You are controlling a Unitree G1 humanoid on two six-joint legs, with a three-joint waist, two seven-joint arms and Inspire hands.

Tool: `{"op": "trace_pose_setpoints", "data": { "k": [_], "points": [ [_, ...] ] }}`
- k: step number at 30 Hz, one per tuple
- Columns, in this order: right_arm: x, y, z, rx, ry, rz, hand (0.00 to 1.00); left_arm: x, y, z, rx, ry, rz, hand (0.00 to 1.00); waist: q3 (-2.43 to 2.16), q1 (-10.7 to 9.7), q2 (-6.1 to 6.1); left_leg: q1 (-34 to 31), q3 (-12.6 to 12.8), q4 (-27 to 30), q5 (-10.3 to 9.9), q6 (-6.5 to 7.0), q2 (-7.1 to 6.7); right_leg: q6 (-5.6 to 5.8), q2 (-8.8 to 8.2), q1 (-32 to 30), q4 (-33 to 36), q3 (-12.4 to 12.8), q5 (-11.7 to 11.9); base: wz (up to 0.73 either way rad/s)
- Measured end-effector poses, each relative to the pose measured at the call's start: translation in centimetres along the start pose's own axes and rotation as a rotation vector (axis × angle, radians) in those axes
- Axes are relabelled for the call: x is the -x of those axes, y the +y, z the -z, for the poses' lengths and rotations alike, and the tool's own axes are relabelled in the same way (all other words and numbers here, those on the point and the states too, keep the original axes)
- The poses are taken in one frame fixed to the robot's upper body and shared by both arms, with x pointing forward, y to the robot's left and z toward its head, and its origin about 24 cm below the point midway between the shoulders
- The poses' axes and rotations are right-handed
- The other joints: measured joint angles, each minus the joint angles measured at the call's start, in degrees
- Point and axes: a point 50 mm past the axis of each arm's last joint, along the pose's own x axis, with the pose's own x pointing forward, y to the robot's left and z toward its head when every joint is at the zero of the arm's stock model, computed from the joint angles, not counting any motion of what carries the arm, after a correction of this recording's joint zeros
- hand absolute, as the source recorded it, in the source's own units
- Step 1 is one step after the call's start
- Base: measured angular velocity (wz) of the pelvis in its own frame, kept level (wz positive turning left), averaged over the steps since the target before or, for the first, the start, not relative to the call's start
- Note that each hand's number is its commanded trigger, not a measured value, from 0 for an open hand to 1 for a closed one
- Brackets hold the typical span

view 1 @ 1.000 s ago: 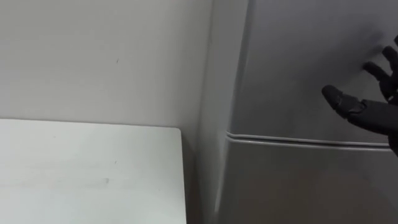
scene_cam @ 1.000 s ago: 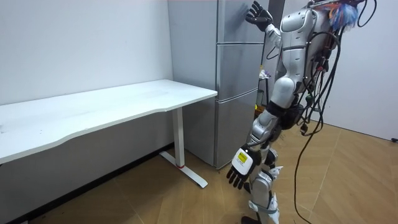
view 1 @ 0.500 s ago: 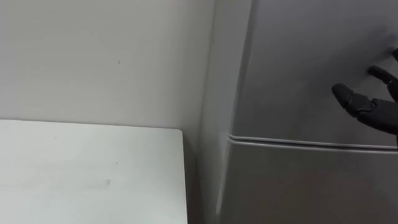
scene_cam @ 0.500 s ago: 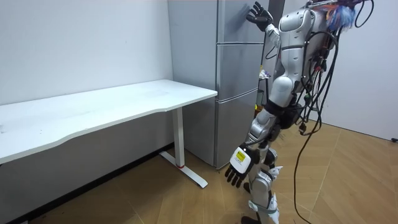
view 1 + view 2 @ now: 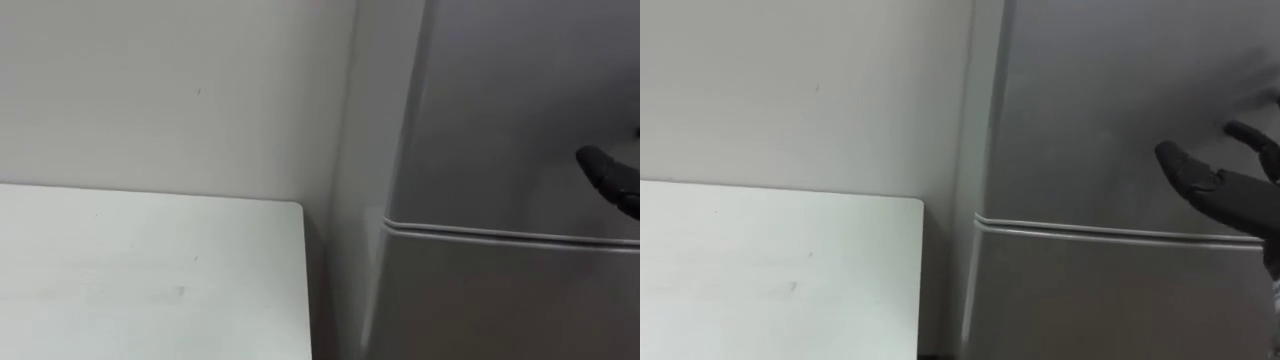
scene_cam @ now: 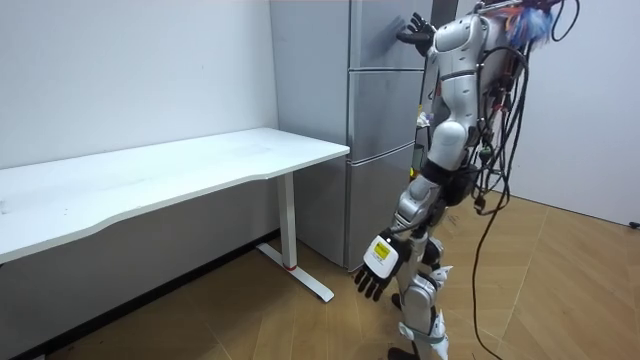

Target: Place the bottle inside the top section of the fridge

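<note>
Apparently opening the upper fridge door (image 5: 1110,90) with the right hand (image 5: 1232,190) at three o'clock, fingers spread and empty, left hand (image 6: 372,270) hanging open; next, hooking the door's edge.

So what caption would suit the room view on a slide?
Robot at the grey fridge, open right hand up at the upper door, left hand hanging open low.
</note>
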Motion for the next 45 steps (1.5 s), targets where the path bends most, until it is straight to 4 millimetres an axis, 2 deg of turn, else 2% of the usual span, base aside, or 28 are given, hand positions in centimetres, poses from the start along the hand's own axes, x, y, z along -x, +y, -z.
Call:
{"op": "trace_pose_setpoints", "data": {
  "k": [7,10,15,19,21,24,28,29,33,34,36,38,44,45],
  "points": [
    [0.2,-2.7,-0.8,-0.016,-0.007,0.191,0.00,0.0,0.4,0.1,0.029,0.003,-0.034,0.00,0.13,-1.96,-0.17,0.44,0.08,-1.62,-0.13,0.05,0.13,0.13,0.36,-0.41,0.04,0.03,-0.89,-0.01],
    [0.7,-3.9,-0.9,0.000,-0.005,0.267,0.00,0.0,0.6,0.1,0.028,0.002,-0.056,0.00,0.21,-2.10,-0.21,1.15,0.56,-2.13,-0.18,-0.01,0.37,0.04,0.71,-0.36,0.17,0.35,-1.11,-0.08],
    [1.4,-5.8,-1.1,0.036,-0.003,0.367,0.00,0.0,0.6,0.0,0.035,-0.003,-0.071,0.00,0.65,-3.30,-0.08,1.16,0.76,-2.37,-0.73,-0.06,0.55,0.14,0.91,-0.39,0.15,0.44,-1.48,-0.02],
    [2.6,-7.4,-0.7,0.079,0.031,0.465,0.00,0.0,0.6,-0.1,0.038,-0.003,-0.074,0.00,0.42,-3.33,0.00,1.16,1.43,-2.31,-0.91,-0.03,0.62,0.19,0.95,-0.70,0.28,0.47,-1.59,-0.07],
    [3.4,-7.9,-0.3,0.091,0.059,0.505,0.00,0.0,0.6,-0.2,0.040,-0.005,-0.083,0.00,0.51,-3.48,0.35,1.14,1.46,-2.21,-0.90,-0.03,0.63,0.19,0.94,-0.78,0.30,0.36,-1.59,-0.02],
    [5.2,-8.7,1.0,0.115,0.128,0.565,0.00,0.0,0.8,-0.2,0.037,-0.004,-0.099,0.00,0.47,-3.56,0.63,0.96,1.44,-2.35,-1.03,-0.05,0.80,0.19,0.97,-0.72,0.14,0.15,-1.60,0.02],
    [8.4,-9.9,3.7,0.106,0.279,0.696,0.00,-0.1,0.5,-0.7,0.055,-0.009,-0.105,0.00,0.49,-3.23,1.27,0.88,1.42,-2.37,-1.07,-0.06,0.80,0.18,1.00,-0.79,0.13,0.26,-1.67,0.00],
    [9.1,-10.2,4.2,0.090,0.311,0.732,0.00,-0.1,0.2,-0.7,0.060,-0.009,-0.105,0.00,0.37,-3.16,1.54,0.81,1.47,-2.38,-1.07,-0.05,0.76,0.20,1.02,-0.95,0.16,0.35,-1.69,-0.03],
    [10.9,-11.1,5.8,0.050,0.407,0.849,0.00,0.0,-0.1,-0.8,0.068,-0.010,-0.103,0.00,0.49,-3.30,2.34,0.74,1.43,-2.33,-1.07,-0.05,0.79,0.16,1.04,-1.03,0.16,0.22,-1.80,0.00],
    [11.6,-11.4,6.6,0.038,0.449,0.887,0.00,0.0,-0.2,-0.9,0.091,-0.010,-0.105,0.00,0.21,-3.29,3.00,0.75,1.42,-2.32,-1.07,-0.06,0.83,0.15,1.05,-1.00,0.12,0.19,-1.84,0.00],
    [13.0,-11.8,8.2,0.030,0.536,0.933,0.00,-0.1,-0.2,-1.0,0.107,-0.015,-0.105,0.00,0.26,-3.52,3.08,0.74,1.41,-2.26,-1.10,-0.11,0.89,0.12,1.12,-0.99,0.21,0.35,-1.93,0.02],
    [15.9,-12.8,10.3,0.017,0.680,1.021,0.00,-0.1,-0.2,-1.4,0.135,-0.032,-0.104,0.00,0.21,-3.38,3.15,0.74,1.19,-2.30,-1.12,-0.14,0.88,0.20,1.11,-1.02,0.50,0.41,-2.27,0.06],
    [21.9,-13.4,13.1,-0.047,0.929,1.171,0.00,-0.1,-0.2,-1.5,0.189,-0.031,-0.099,0.00,0.33,-3.32,3.76,1.16,0.52,-2.23,-1.27,-0.35,0.89,0.07,0.98,-1.18,2.18,-0.01,-3.62,0.05],
    [22.4,-13.5,13.2,-0.045,0.950,1.176,0.00,-0.1,-0.2,-1.5,0.197,-0.029,-0.098,0.00,0.33,-3.33,3.80,1.16,0.49,-2.24,-1.28,-0.35,0.91,0.04,0.99,-1.18,2.19,-0.06,-3.64,0.00]
  ]
}}
